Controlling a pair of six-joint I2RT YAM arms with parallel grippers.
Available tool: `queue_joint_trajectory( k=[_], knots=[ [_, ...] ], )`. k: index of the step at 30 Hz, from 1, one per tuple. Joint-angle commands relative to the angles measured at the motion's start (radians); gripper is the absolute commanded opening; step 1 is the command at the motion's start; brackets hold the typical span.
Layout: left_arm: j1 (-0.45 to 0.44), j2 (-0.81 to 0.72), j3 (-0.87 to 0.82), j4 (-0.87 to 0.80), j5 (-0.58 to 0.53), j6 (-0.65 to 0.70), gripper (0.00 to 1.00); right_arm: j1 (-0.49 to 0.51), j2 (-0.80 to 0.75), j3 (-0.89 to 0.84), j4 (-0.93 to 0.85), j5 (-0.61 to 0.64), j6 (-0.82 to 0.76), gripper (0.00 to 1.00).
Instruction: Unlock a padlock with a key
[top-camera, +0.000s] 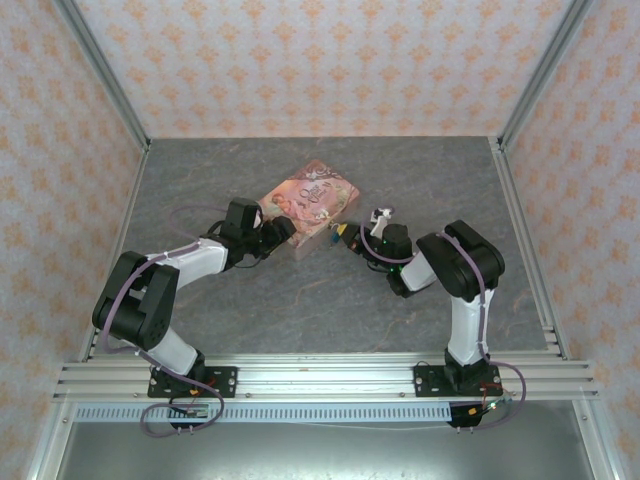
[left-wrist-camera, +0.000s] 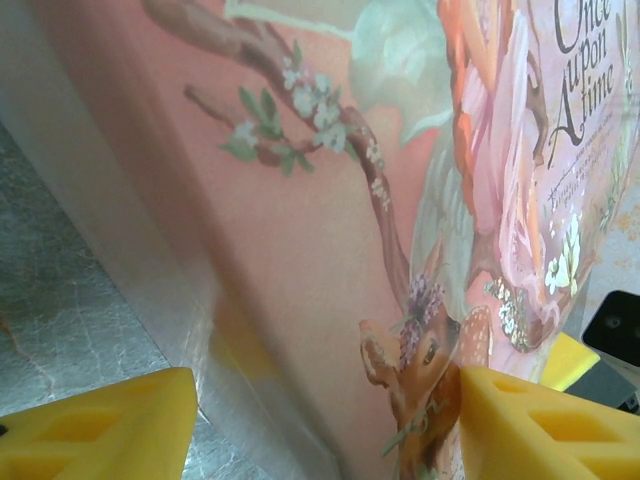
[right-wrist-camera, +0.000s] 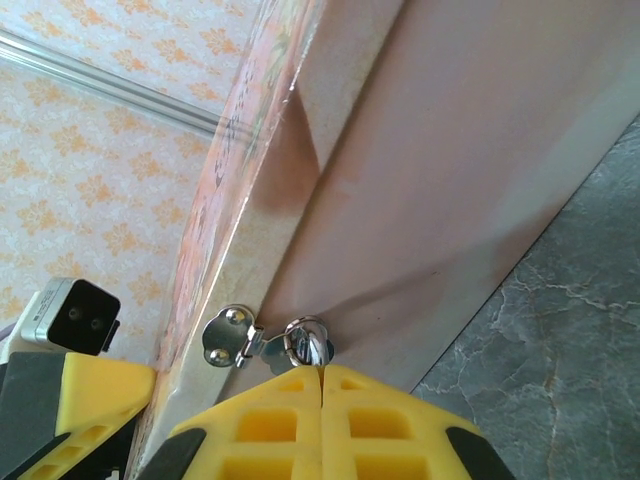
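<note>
1. Though the padlock (top-camera: 331, 238) is only a blue-teal speck from overhead, it can be placed. It lies against the near side wall of the pink tin (top-camera: 310, 197), toward that wall's right end.
2. The right gripper (top-camera: 346, 236) sits just off the same wall of the tin, its tip all but touching the padlock. It is plainly the nearer arm, and the lock lies straight ahead of its fingers, toward the tin.
3. Its fingers are pressed together with no gap.
4. In its wrist view a shiny metal loop (right-wrist-camera: 307, 342) sits right at the tips. The loop is beside a riveted hasp plate (right-wrist-camera: 226, 336) on the tin's wall.
5. Whether a key is pinched between those fingers cannot be told.
6. The left gripper (top-camera: 283, 230) is at the tin's near-left corner, well apart from the padlock. One yellow finger stands on each side of the corner, and it looks clamped on the tin, probably to brace it.
7. The coming move depends on lining up with the lock's keyway along the right gripper's approach into the tin's wall. The keyway's direction is too small to read.
</note>
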Motion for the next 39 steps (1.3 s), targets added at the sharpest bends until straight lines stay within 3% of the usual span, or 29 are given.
queue_joint_trajectory(
  k=[1,20,27,31,33,36,39],
  knots=[
    [0.029,0.033,-0.067,-0.193,-0.084,0.014,0.66,-0.034,0.013,0.035,0.086,0.055,0.006,0.00],
    [0.051,0.007,-0.090,-0.205,-0.086,0.023,0.68,-0.048,0.021,0.063,0.069,0.094,0.000,0.00],
    [0.068,-0.037,-0.080,-0.216,-0.084,0.040,0.75,-0.050,-0.143,-0.045,-0.013,0.072,-0.070,0.00],
    [0.070,-0.095,-0.051,-0.241,-0.084,0.071,0.86,-0.043,-0.331,-0.100,-0.244,0.014,-0.143,0.00],
    [0.071,-0.140,-0.035,-0.260,-0.103,0.088,0.97,-0.028,-0.451,-0.099,-0.468,-0.018,-0.211,0.00],
    [0.077,-0.208,-0.007,-0.307,-0.140,0.119,1.00,0.017,-0.614,-0.078,-0.833,-0.015,-0.344,0.00],
    [0.080,-0.277,0.009,-0.335,-0.179,0.146,1.00,0.032,-0.712,-0.076,-1.037,-0.033,-0.387,0.00]
  ],
)
